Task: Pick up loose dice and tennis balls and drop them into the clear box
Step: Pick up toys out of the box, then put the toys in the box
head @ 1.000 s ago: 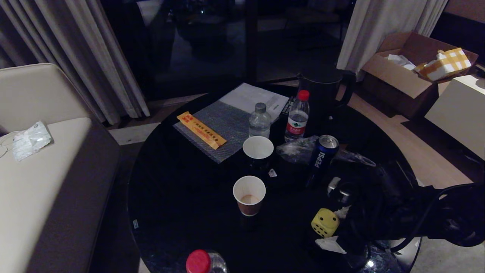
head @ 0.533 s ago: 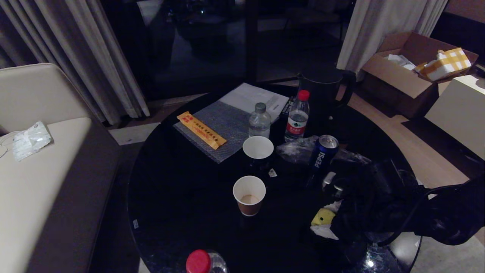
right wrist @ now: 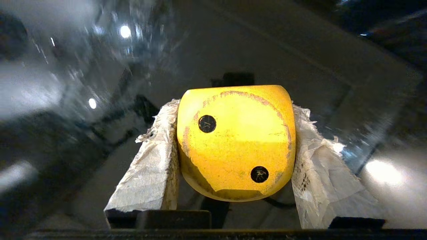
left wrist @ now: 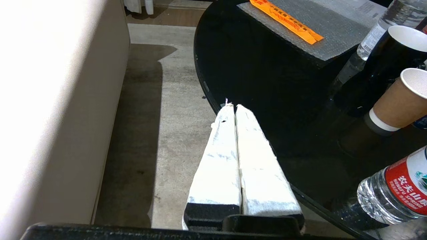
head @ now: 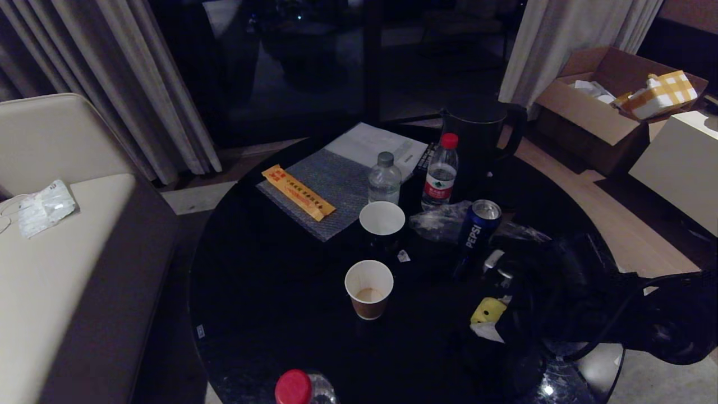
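Yellow die point(right wrist: 235, 143): lodged between the two padded fingers point(right wrist: 150, 173) of the right gripper point(head: 489, 318), both pads pressed against its opposite sides; two-pip face towards the wrist camera. Location: near right edge of the round black table point(head: 269, 292), right of the brown paper cup point(head: 368, 288), below the Pepsi can point(head: 477, 225). Left gripper point(left wrist: 232, 108): fingers pressed together, empty, beside the table's rim, over the floor.

Yellow die point(right wrist: 235, 143) with black pips, blue can point(head: 477, 227), red-capped bottle point(head: 441, 173), black table point(head: 269, 292)
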{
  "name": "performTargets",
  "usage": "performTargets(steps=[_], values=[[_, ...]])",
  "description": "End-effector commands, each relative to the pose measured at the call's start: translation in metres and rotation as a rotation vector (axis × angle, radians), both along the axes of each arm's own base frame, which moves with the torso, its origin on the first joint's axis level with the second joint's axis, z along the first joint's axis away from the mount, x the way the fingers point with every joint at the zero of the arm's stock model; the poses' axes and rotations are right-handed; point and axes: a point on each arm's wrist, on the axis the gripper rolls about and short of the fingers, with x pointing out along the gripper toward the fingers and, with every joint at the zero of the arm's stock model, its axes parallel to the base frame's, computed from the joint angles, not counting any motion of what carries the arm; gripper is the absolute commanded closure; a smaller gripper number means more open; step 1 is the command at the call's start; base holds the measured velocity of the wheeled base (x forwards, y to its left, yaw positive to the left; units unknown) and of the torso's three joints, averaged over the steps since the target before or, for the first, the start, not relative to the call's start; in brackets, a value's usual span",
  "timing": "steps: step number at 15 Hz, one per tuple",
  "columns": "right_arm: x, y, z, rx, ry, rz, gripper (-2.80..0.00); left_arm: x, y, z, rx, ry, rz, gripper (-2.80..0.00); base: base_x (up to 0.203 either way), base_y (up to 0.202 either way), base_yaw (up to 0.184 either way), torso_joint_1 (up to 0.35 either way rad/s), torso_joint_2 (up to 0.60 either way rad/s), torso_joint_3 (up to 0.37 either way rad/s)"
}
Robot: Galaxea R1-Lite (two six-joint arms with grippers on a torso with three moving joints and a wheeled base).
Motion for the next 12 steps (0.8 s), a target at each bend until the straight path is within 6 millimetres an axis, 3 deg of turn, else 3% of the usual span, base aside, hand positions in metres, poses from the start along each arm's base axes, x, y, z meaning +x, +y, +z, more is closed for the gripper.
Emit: performTargets(steps=[1,4,6,9,12], values=[[-0.01,-0.004,0.025,0.073,-0.05,-0.078,0.0,0.0,0.0,0.0,-0.001,0.002,0.001,0.0,0.0,0.0,0.0,0.0,0.0,0.0],[-0.022,-0.011,0.056,0.203,-0.108,-0.342,0.0,0.0,0.0,0.0,-0.001,0.002,0.001,0.0,0.0,0.0,0.0,0.0,0.0,0.0],[-0.041,-0.02,0.079,0.296,-0.155,-0.455,0.0,0.0,0.0,0.0,-0.001,0.002,0.001,0.0,0.0,0.0,0.0,0.0,0.0,0.0],[-0.088,-0.048,0.103,0.348,-0.227,-0.554,0.0,0.0,0.0,0.0,-0.001,0.002,0.001,0.0,0.0,0.0,0.0,0.0,0.0,0.0],[-0.148,-0.083,0.106,0.377,-0.284,-0.659,0.0,0.0,0.0,0.0,-0.001,0.002,0.001,0.0,0.0,0.0,0.0,0.0,0.0,0.0]])
